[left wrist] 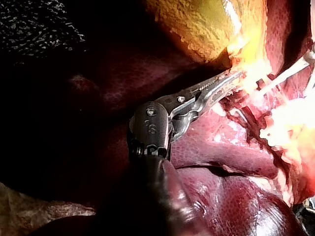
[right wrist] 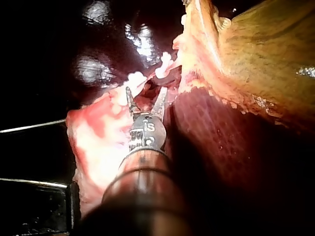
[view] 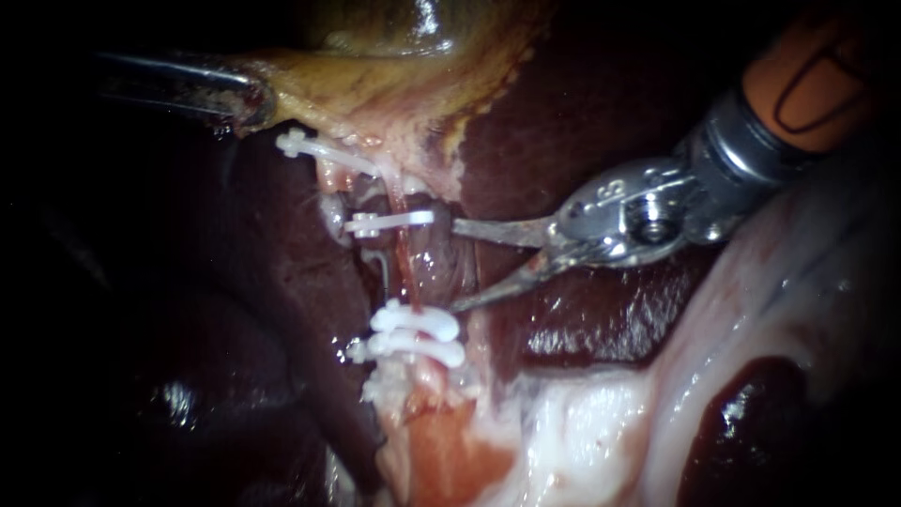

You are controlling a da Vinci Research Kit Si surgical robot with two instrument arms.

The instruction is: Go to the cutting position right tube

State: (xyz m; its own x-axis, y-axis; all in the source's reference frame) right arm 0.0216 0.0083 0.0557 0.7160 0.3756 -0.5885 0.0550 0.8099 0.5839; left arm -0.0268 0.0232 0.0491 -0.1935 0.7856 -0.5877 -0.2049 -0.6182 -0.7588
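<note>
At far left, my left instrument (view: 246, 101) has its jaws clamped together on the yellow edge of the gallbladder (view: 375, 84); the left wrist view shows the same grip.

Next across, a white clip (view: 319, 150) sits just below the gallbladder. A second clip (view: 389, 222) lies lower, and a pair of clips (view: 415, 333) lower again.

The right tube (view: 434, 268) runs from the second clip down to the pair, its pink surface bare between them.

My right instrument (view: 457, 266) enters from the upper right with its blades apart and gripping nothing. One tip is beside the second clip's end, the other just above the pair, both at the tube's right side.

Dark liver (view: 582, 103) lies behind the shaft.
</note>
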